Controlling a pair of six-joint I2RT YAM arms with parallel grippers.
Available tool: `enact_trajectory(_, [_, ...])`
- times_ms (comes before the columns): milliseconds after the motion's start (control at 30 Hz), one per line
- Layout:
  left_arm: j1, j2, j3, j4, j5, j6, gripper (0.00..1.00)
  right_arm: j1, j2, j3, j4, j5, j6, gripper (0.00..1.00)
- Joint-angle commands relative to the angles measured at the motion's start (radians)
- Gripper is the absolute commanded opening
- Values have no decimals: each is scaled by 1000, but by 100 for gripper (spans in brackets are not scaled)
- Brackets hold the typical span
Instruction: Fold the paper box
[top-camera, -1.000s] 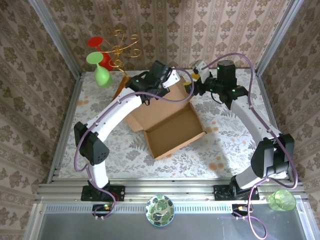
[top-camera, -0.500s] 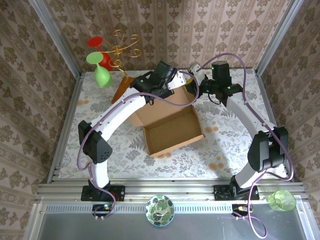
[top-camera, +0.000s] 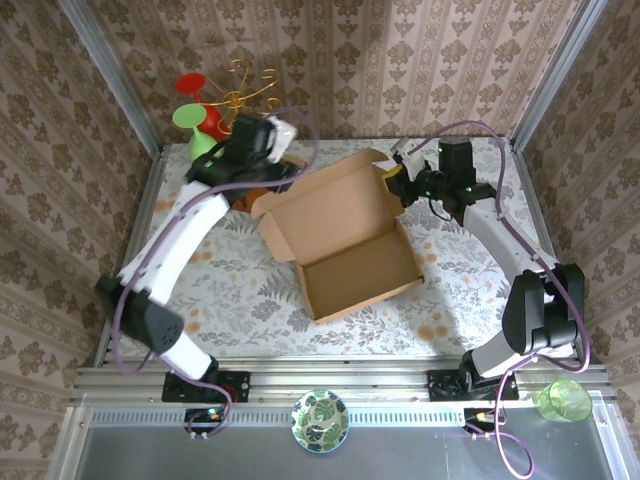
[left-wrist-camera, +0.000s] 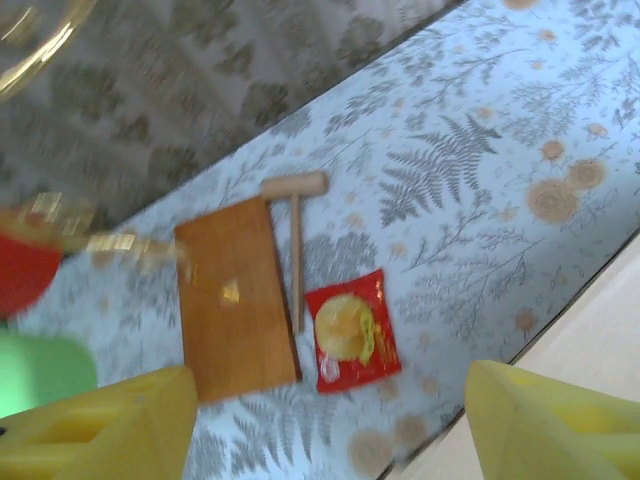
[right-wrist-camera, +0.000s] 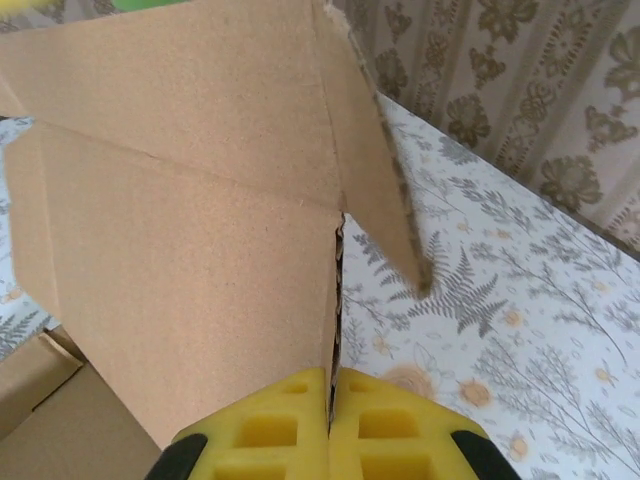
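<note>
The paper box (top-camera: 345, 235) is plain brown cardboard and sits mid-table with its lid flap thrown back toward the far wall. My right gripper (top-camera: 394, 180) is at the box's far right corner. In the right wrist view its yellow fingers (right-wrist-camera: 290, 425) are shut on the thin edge of an upright cardboard panel (right-wrist-camera: 180, 200). My left gripper (top-camera: 272, 135) hangs clear of the box, off its far left corner. In the left wrist view its jaws (left-wrist-camera: 330, 430) stand wide open with nothing between them, and the box's pale edge (left-wrist-camera: 600, 340) shows at lower right.
Under the left gripper lie a glossy wooden board (left-wrist-camera: 235, 300), a wooden stick (left-wrist-camera: 296, 250) and a red snack packet (left-wrist-camera: 350, 335). A gold wire stand (top-camera: 245, 90) with red and green cups stands at the far left. Patterned walls close in the table.
My left gripper let go of the lid, opened and swung left toward the back corner. The lid stayed open. My right gripper closed on the box's far right panel edge.
</note>
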Motion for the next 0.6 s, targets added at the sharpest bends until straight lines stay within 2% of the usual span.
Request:
enact_trajectory(0, [28,-157,-191,40,136,-183,70,-24,-47,-37,83,8,9,0])
enact_trajectory(167, [132,-233,-397,109,289,-265,66,-57,-56,-68,122,13,26,0])
enact_trajectory(567, [154,-104,-474,220,412,-242,66,-75,-45,-89,151,14,58,0])
